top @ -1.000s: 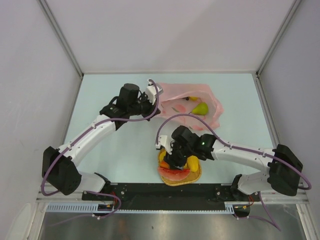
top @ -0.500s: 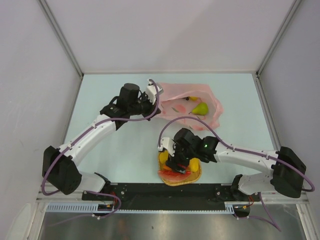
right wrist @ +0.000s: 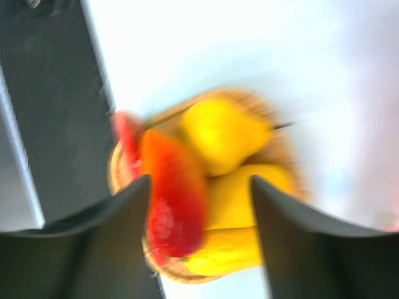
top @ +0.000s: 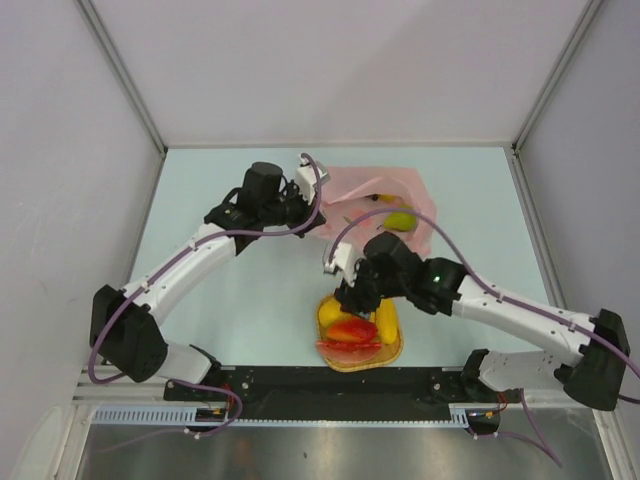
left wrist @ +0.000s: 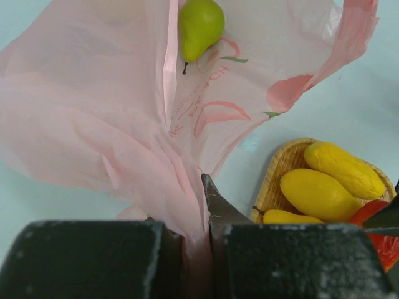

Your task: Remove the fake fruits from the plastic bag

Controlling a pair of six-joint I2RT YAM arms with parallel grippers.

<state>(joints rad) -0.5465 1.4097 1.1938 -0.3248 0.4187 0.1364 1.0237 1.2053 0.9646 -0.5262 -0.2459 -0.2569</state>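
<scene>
Clamps the left gripper [left wrist: 198, 215] tight on a bunched fold at the left edge of the pink bag [left wrist: 93, 124]. Leaves a green pear [left wrist: 200, 25] on the bag's far right part, whether inside or on top unclear. Hangs the right gripper [right wrist: 199, 205] just over the woven tray [left wrist: 274, 174] near the front edge, jaws apart and empty. Finds yellow fruits [left wrist: 318, 194], a red-orange fruit [top: 350, 331] and a watermelon slice [top: 350, 351] piled in the tray.

The plastic bag [left wrist: 93, 124] bears pink-red printed lettering [left wrist: 201, 93], too faint and creased to read.
</scene>
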